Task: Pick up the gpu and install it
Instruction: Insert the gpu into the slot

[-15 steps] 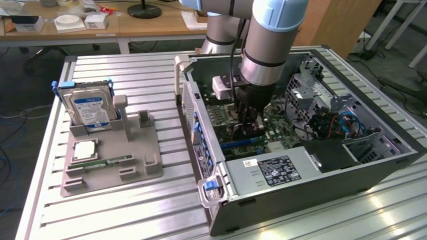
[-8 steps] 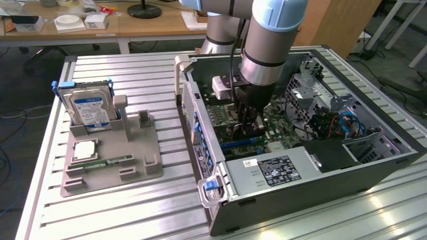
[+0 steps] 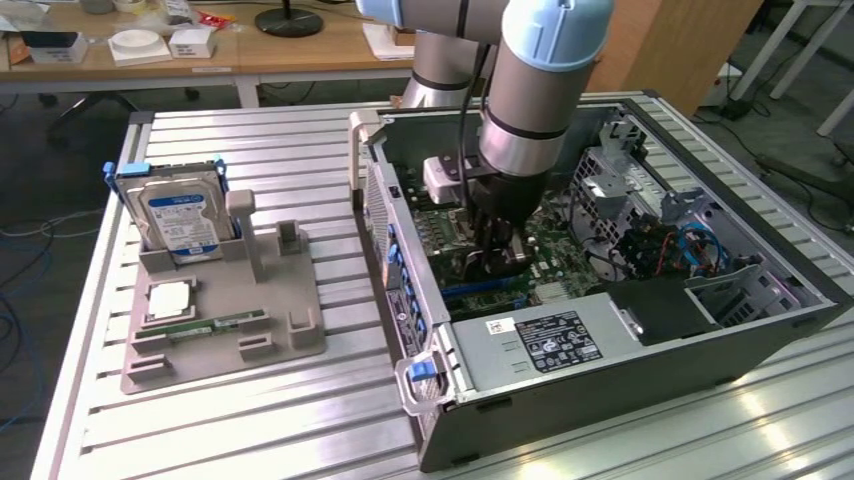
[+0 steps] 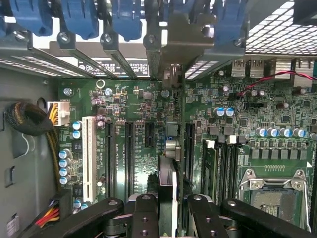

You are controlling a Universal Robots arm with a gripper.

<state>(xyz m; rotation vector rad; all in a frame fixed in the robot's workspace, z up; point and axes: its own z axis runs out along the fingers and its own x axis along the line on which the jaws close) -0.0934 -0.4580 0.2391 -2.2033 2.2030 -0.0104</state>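
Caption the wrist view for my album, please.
Black tool holds the thin flat gpu card edge-on above the green motherboard slots.

From my exterior feed the arm (image 3: pixel 534 90) runs off the top edge, and it hides the board right under the gripper (image 3: pixel 497 255), so I can't see how the fingers sit. On the wrist feed the gpu (image 4: pixel 168 193) shows edge-on and is cut by the bottom edge, its faces hidden. The drive (image 3: pixel 184 222) label is too small to read.

The gpu (image 4: pixel 168 196) stands on edge above the motherboard (image 4: pixel 138 124), inside the case (image 3: pixel 641 370).
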